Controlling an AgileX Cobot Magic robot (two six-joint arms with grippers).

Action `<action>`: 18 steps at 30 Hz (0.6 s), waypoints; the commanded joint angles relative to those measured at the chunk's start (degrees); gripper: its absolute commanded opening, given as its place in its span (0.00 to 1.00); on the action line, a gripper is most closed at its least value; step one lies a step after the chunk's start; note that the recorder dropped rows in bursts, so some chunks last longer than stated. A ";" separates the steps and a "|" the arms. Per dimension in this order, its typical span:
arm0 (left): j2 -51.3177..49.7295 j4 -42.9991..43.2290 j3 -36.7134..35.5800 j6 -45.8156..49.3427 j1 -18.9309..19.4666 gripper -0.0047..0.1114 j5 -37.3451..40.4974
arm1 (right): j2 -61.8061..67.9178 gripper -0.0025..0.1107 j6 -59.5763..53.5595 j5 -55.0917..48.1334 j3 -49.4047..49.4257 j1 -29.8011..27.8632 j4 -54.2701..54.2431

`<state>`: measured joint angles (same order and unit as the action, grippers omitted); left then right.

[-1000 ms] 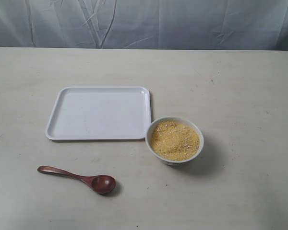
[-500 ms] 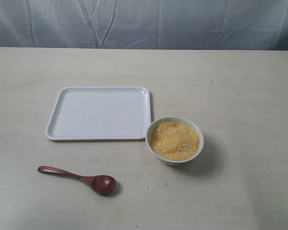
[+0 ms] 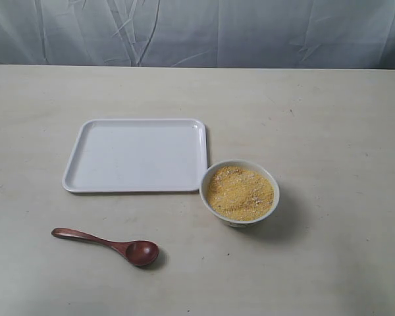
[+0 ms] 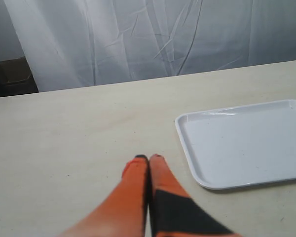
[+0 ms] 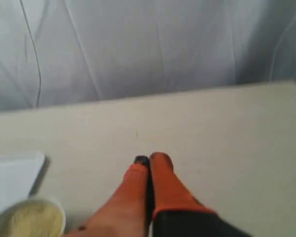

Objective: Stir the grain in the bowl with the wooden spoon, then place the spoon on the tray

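Observation:
The dark reddish-brown wooden spoon (image 3: 108, 245) lies on the table near the front left, its oval bowl pointing right. The white bowl (image 3: 239, 193) of yellow-orange grain (image 3: 240, 192) stands just off the tray's front right corner. The white tray (image 3: 136, 156) lies bare behind the spoon. Neither arm shows in the exterior view. My left gripper (image 4: 148, 158) is shut with nothing in it, beside the tray (image 4: 246, 140). My right gripper (image 5: 150, 159) is shut and holds nothing, with the bowl (image 5: 32, 219) off to its side.
A pale table (image 3: 329, 118) carries everything. A creased grey-white curtain (image 3: 197, 33) hangs along its far edge. A dark box (image 4: 12, 76) stands beyond the table in the left wrist view.

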<state>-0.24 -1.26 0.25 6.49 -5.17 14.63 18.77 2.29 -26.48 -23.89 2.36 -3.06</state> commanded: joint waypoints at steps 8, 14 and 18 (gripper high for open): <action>0.24 -0.01 -0.25 -0.05 -0.03 0.04 -0.49 | 43.90 0.02 -30.82 -24.05 -21.15 8.17 -27.54; 0.24 -0.01 -0.25 -0.05 -0.03 0.04 -0.49 | 60.80 0.02 -22.14 -23.00 -32.27 28.46 -15.79; 0.24 -0.01 -0.25 -0.05 -0.03 0.04 -0.49 | 71.23 0.02 -21.29 -21.99 -41.32 41.58 -11.88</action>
<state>-0.24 -1.26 0.25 6.49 -5.17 14.63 83.64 -19.90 -49.40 -59.69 35.66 -17.60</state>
